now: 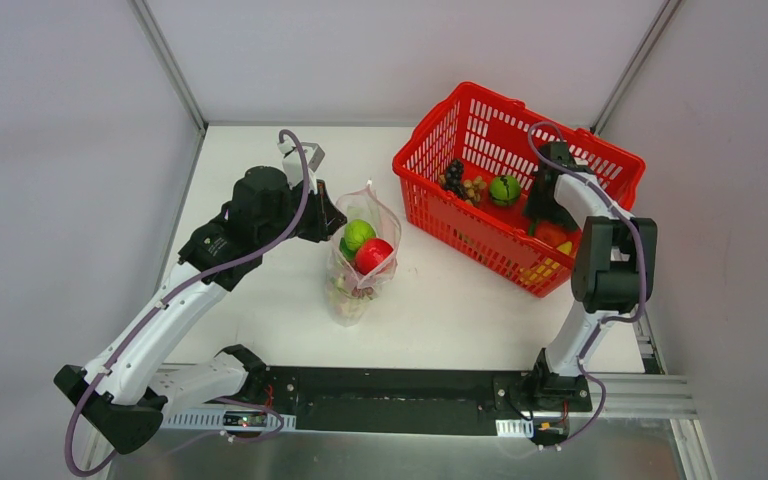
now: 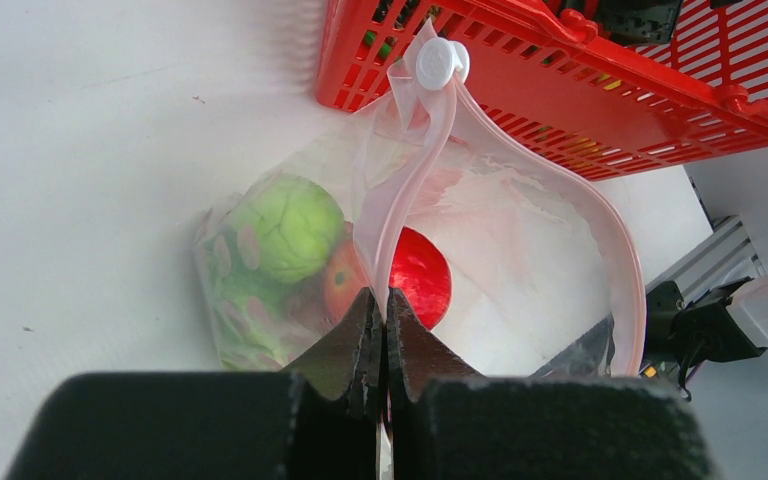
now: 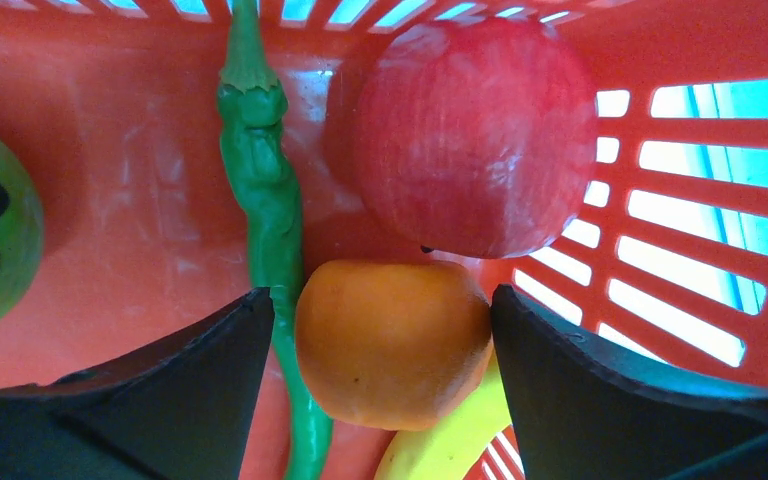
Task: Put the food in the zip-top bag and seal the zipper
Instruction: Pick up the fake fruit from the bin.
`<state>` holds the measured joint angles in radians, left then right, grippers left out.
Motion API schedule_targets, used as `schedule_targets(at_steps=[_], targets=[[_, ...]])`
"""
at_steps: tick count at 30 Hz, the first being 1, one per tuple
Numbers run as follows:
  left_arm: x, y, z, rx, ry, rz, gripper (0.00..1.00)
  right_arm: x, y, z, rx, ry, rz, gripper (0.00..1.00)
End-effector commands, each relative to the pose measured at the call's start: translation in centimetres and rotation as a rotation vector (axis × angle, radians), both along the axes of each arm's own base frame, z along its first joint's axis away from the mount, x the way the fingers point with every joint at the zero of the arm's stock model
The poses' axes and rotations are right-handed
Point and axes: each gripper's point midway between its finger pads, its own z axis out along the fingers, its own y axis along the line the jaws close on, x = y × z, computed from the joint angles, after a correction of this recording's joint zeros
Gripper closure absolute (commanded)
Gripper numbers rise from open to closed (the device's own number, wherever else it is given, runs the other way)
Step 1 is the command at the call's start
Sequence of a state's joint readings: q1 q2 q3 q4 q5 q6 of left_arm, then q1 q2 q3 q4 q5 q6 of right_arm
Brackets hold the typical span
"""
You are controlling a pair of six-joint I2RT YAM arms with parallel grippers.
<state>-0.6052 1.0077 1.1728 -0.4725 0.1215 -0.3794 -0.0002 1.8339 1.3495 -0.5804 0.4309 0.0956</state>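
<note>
The clear zip-top bag (image 1: 358,285) stands open on the white table, holding a green fruit (image 1: 359,233), a red fruit (image 1: 374,255) and lettuce at the bottom. My left gripper (image 2: 385,300) is shut on the bag's pink zipper strip (image 2: 410,180), holding the mouth up; the white slider (image 2: 440,62) sits at the far end. My right gripper (image 3: 380,295) is open inside the red basket (image 1: 430,140), its fingers on either side of an orange fruit (image 3: 390,340). Beside it lie a red round fruit (image 3: 475,140), a green chili (image 3: 265,180) and a yellow banana (image 3: 450,440).
The basket stands at the back right and also holds dark grapes (image 1: 453,175) and a green striped ball (image 1: 505,189). The basket's mesh wall (image 3: 680,200) is close on the right of my right gripper. Grey walls enclose the table on three sides.
</note>
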Motion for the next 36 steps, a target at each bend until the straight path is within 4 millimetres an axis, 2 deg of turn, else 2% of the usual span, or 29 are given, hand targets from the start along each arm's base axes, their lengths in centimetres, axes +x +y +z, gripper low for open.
schedule_targets(at_steps=[1, 7, 13, 22, 26, 31, 36], targets=[[0.3, -0.5, 1.2, -0.026, -0.044, -0.017, 1.00, -0.2, 0.6, -1.1, 0.029, 0.017, -0.010, 0.18], [0.4, -0.4, 1.1, -0.020, -0.045, -0.011, 1.00, 0.6, 2.7, 0.4, 0.144, -0.051, 0.053, 0.36], [0.5, -0.7, 1.3, -0.026, -0.044, -0.021, 1.00, 1.4, 6.4, 2.8, 0.331, -0.153, 0.134, 0.41], [0.4, -0.9, 1.3, -0.030, -0.037, -0.030, 1.00, 1.5, 10.3, 4.7, 0.527, -0.228, 0.238, 0.42], [0.4, -0.6, 1.3, -0.030, -0.040, -0.018, 1.00, 1.5, 11.6, 6.1, 0.593, -0.278, 0.285, 0.42], [0.4, -0.5, 1.4, -0.032, -0.044, -0.010, 1.00, 1.4, 12.7, 9.2, 0.642, -0.391, 0.331, 0.42], [0.4, -0.5, 1.4, -0.040, -0.044, -0.006, 1.00, 1.0, 13.4, 13.2, 0.671, -0.531, 0.367, 0.42]])
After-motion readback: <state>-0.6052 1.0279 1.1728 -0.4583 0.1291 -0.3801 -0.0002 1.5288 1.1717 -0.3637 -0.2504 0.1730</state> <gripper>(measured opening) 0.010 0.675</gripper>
